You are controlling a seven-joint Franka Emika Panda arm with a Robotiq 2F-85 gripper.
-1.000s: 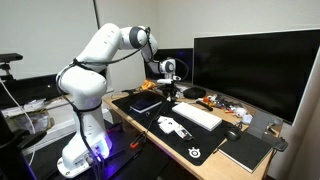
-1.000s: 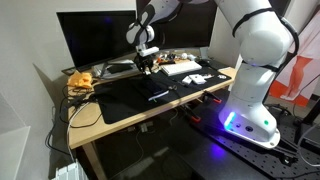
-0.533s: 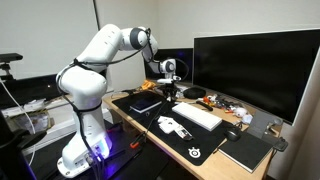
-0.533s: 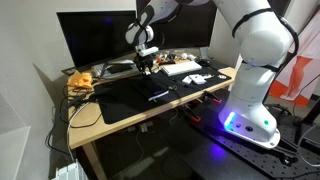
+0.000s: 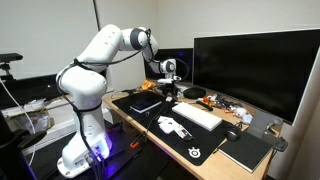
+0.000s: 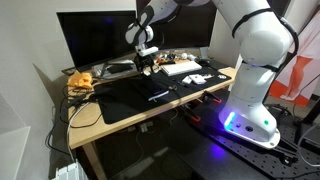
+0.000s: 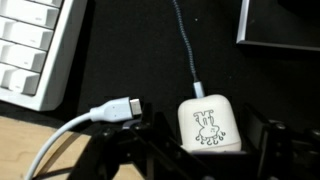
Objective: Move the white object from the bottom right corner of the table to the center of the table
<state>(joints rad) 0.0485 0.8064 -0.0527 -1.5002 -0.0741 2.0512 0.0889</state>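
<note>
White is easy to spot on black here: the white object (image 7: 207, 122), a little case with a doodle on its lid and a thin cable (image 7: 185, 45) running off its far end, sits right between the fingers of the gripper (image 7: 205, 160) in the wrist view. It's over the black mat (image 7: 135, 50), just beside a loose white plug (image 7: 115, 110) and near the keyboard (image 7: 30, 50).

Compared with a second back, honestly only the fingers have shifted, opening wider. The arm (image 5: 105, 45) has the same pose and the gripper hangs low over the mat in both exterior views. My read is that it's paused mid-step, not travelling.

The fingers flank the case closely on both sides, but I can't tell whether they're pinching it or just standing off. I also can't tell if the case is resting on the mat.

Position-wise this looks like roughly mid table (image 6: 88, 118), so I'd guess placement is nearly done — whatever comes next, that cable could drag.
</note>
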